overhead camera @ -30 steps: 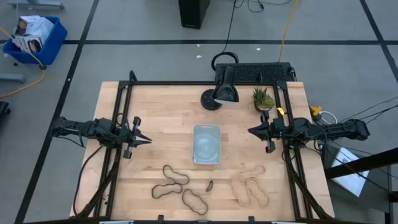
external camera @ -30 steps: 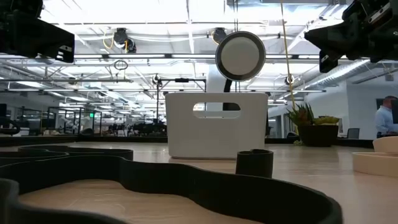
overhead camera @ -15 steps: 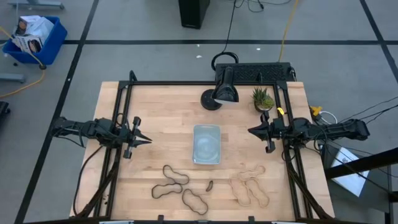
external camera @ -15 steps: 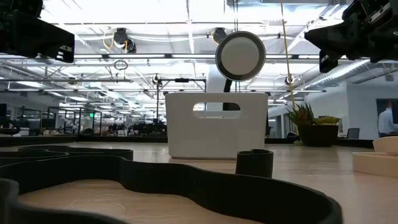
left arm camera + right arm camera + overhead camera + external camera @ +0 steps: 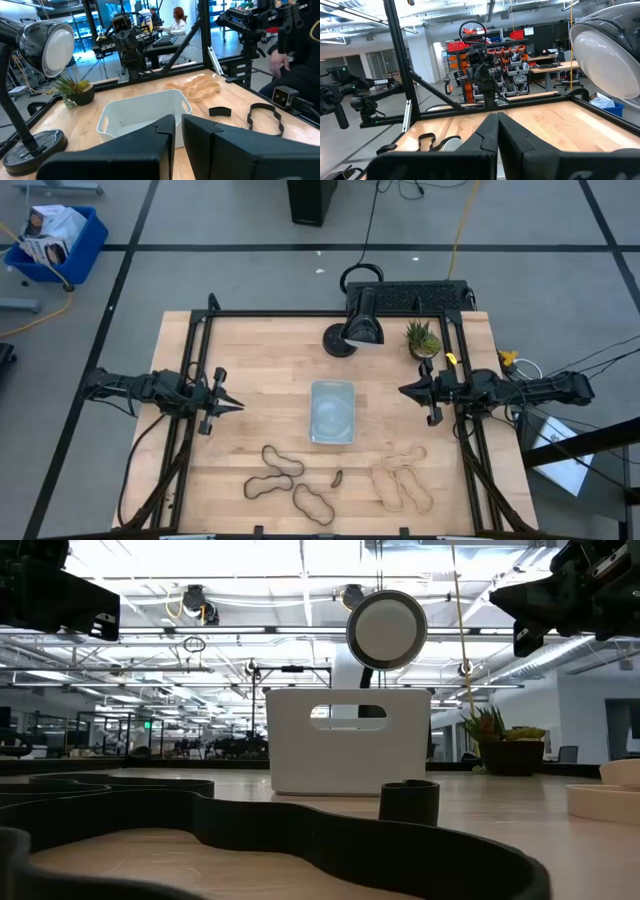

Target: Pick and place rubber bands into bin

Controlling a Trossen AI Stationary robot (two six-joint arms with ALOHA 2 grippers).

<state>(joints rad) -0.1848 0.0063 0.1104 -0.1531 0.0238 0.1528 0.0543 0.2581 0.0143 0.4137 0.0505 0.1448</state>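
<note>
2 arms idle at desk [image 5: 250, 360] sides, no pick begun. Left end effector [image 5: 232, 407] sits well left of the bin [image 5: 332, 412], fingers nearly together w/ a thin slit between, grasping nothing. Right end effector [image 5: 404, 391] sits right of bin, clenched, also empty.

Step in hand (est.): start of cycle, pre-approach. All rubber bands lie on desk at the near edge, none in bin; bin looks empty, centred between the arms.

Count:
- 3 dark rubber bands [image 5: 281, 461], left of centre, close to each other.
- Pale tan rubber bands [image 5: 401, 483], right of centre; approx. 2 to 3, overlapped, exact no. cannot tell.
- 1 tiny dark piece [image 5: 337, 477] between the 2 groups.
- 1 bin.

Next move (est.): 1 arm must spread its fingers, swing toward the near edge, descend on a band on its own side. Bands are thin, flat, floppy: fingers need to reach desk level and pinch 1 strand only. Then lift, carry over bin, release.
</note>
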